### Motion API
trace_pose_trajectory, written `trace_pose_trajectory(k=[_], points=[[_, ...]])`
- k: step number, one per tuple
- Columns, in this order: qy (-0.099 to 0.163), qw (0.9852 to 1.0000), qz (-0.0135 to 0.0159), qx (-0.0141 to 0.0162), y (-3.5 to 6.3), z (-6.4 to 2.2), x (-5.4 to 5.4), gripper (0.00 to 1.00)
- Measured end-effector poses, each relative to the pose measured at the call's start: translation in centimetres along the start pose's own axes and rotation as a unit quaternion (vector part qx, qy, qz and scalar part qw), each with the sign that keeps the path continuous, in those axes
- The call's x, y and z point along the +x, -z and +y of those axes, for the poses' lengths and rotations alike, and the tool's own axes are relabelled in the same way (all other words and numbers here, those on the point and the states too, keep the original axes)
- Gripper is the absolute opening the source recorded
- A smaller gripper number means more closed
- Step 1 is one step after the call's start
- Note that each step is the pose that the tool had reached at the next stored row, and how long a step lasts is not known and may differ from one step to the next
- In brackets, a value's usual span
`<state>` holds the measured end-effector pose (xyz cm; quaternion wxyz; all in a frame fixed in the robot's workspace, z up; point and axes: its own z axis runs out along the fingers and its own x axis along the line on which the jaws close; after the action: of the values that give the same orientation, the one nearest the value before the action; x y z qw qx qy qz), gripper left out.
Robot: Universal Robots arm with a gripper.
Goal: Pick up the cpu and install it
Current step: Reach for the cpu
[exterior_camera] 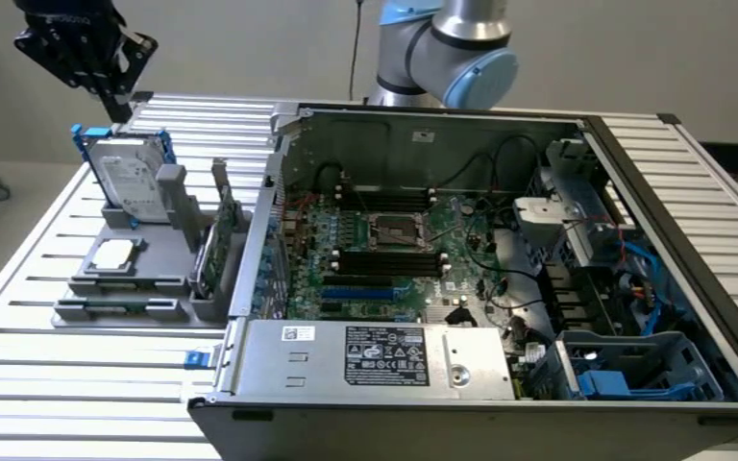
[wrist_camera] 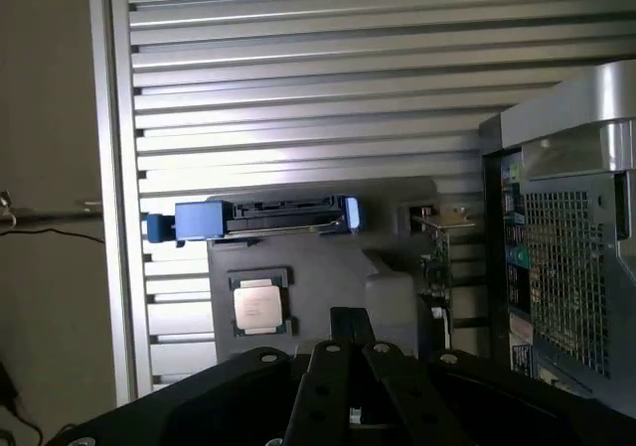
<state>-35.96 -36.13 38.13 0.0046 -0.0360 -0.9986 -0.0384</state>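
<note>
The cpu (exterior_camera: 112, 254) is a small flat silver square lying in a recess of the grey holder (exterior_camera: 138, 288) at the exterior view's left. In the wrist view the cpu (wrist_camera: 258, 302) lies face up beside the holder's bare grey surface (wrist_camera: 328, 277). My gripper (exterior_camera: 120, 104) hangs high above the holder's far end, over the upright hard drive (exterior_camera: 132, 178), well apart from the cpu. Its black fingers are shut with nothing between them, as my gripper (wrist_camera: 348, 319) also shows in the wrist view. The dark metal-framed socket (exterior_camera: 392, 230) sits on the green motherboard inside the open computer case (exterior_camera: 575, 130).
The blue-framed hard drive (wrist_camera: 263, 218) stands on edge in the holder. An expansion card (exterior_camera: 226, 235) stands upright between the holder and the case wall. Everything rests on a ribbed aluminium table (exterior_camera: 36, 384). The arm's base (exterior_camera: 453, 53) stands behind the case.
</note>
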Motion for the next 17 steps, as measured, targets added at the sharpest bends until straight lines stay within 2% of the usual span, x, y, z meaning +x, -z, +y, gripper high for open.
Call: trace_pose_trajectory(k=[3,13,17], points=[[0.0,1.0,0.0023,0.0002,-0.2,-0.03,1.4,0.11],[0.001,1.0,0.0063,0.0004,-1.43,-0.4,5.2,0.11],[0.001,1.0,0.0065,0.0005,-1.46,-0.4,5.2,0.11]])
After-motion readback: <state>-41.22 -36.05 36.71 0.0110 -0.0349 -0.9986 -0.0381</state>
